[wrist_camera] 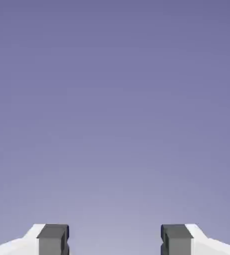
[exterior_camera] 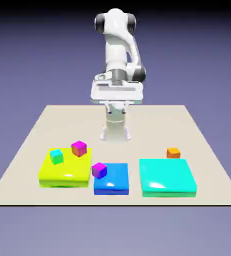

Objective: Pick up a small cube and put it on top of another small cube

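Pincer wide, holding nothing | orange cube lies below it, toward the exterior view's right | I must centre above, descend straight, close softly

The robot's base is seen in the exterior view from across the table, from above and well back, facing it. Above the base, a forward look along the gripper is given close-up by the hand view; only the gripper's fingers and the blue-violet backdrop are shared.
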Motion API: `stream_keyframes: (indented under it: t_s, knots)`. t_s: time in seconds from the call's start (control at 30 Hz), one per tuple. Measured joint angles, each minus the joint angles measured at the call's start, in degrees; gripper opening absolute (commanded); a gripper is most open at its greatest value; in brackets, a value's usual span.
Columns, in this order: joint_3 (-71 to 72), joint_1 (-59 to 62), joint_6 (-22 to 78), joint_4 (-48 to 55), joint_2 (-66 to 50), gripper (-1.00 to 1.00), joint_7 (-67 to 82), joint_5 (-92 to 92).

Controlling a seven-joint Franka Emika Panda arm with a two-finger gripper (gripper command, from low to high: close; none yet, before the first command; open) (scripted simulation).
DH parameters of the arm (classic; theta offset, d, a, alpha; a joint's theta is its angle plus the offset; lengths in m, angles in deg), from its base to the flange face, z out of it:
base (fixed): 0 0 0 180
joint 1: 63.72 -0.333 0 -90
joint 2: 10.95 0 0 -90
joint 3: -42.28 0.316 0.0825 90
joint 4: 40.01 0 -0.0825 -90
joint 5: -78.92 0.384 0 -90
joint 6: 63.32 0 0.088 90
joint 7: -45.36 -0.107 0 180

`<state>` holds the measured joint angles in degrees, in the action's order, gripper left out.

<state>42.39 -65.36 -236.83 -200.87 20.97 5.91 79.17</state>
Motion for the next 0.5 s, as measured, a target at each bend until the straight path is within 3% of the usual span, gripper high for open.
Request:
stream_keyframes:
  t_s: [0.5]
  knots:
    - [1.39, -11.92, 6.15, 1.74, -9.29, 0.00, 37.38, 3.23]
